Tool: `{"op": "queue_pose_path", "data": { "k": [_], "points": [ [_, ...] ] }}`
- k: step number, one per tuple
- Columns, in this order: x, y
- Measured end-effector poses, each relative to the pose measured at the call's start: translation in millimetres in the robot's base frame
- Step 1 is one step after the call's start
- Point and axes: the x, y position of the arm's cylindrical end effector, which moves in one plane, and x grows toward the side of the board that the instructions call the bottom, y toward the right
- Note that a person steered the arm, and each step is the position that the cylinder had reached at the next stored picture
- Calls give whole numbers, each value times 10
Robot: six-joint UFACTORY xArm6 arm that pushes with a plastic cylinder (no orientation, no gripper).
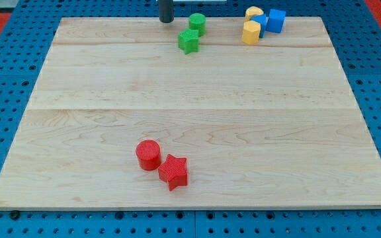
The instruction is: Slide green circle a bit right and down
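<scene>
One green circle (198, 24), a short upright cylinder, sits near the view's top edge of the wooden board (190, 99), a little right of centre. It looks like a small, rigid plastic block; we judge it light, hard and smooth-sided, likely to slide easily and to roll off our push if we strike it off-centre. We have no pincer to spread or press together, only a rod, so nothing can be held; we can only push. To send it right and down, we judge the contact should land on its upper-left side.

Touching or nearly touching it, just below and to its left, is a green star (188, 41), which could be nudged along if the circle drifts down too steeply. My tip (167, 20) rests on the board near the circle's left, apart from it, at about the same height in the view.

Further to the view's right are two yellow blocks (251, 31) and two blue blocks (276, 20), clustered together. Well apart, near the view's bottom, a red circle (148, 155) touches a red star (173, 172).
</scene>
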Motion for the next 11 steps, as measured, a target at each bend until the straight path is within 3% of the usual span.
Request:
{"op": "queue_pose_path", "data": {
  "k": [5, 7, 8, 11],
  "points": [
    [6, -39],
    [8, 706],
    [77, 764],
    [275, 606]
  ]
}}
